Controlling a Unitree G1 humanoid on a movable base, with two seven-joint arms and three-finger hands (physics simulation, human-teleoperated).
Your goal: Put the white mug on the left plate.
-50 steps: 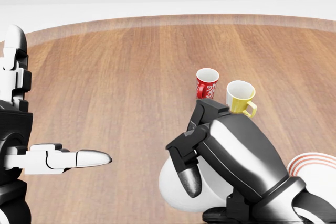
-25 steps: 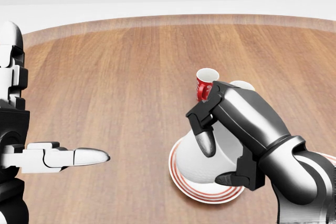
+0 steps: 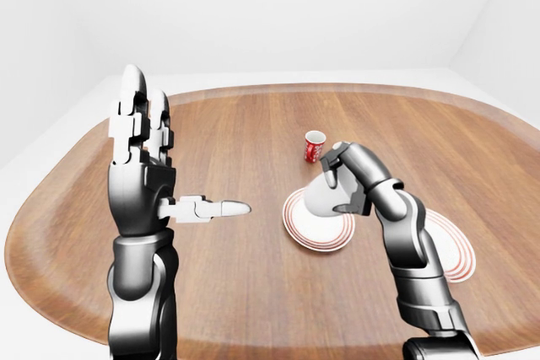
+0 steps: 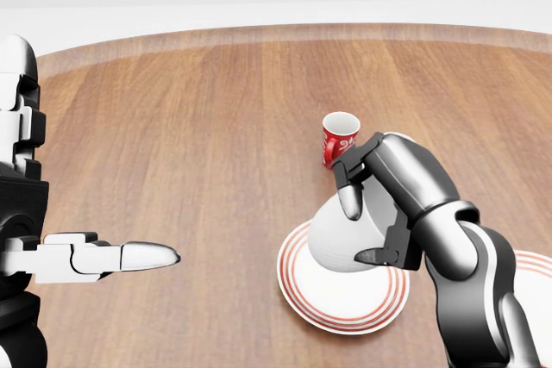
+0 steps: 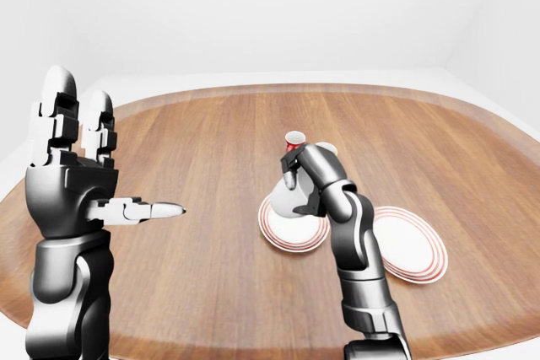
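Note:
My right hand (image 4: 362, 230) is shut on the white mug (image 4: 332, 243), thumb across its side and a finger underneath. The mug is tilted and hangs just over the left plate (image 4: 302, 303), white with red rim rings, low in the centre of the head view. Whether the mug touches the plate I cannot tell. My left hand (image 3: 181, 158) is open and empty at the left, fingers upright and thumb pointing right, well clear of the plate.
A red patterned mug (image 4: 340, 137) stands upright just above my right hand in the head view. A second red-ringed plate (image 3: 456, 250) lies to the right, partly behind my right forearm. The round wooden table (image 3: 253, 124) ends in a curved rim.
My right hand has carried the white mug up from the bottom of the head view to over the left plate, uncovering the plate. It now hides the yellow mug. The left hand stayed put.

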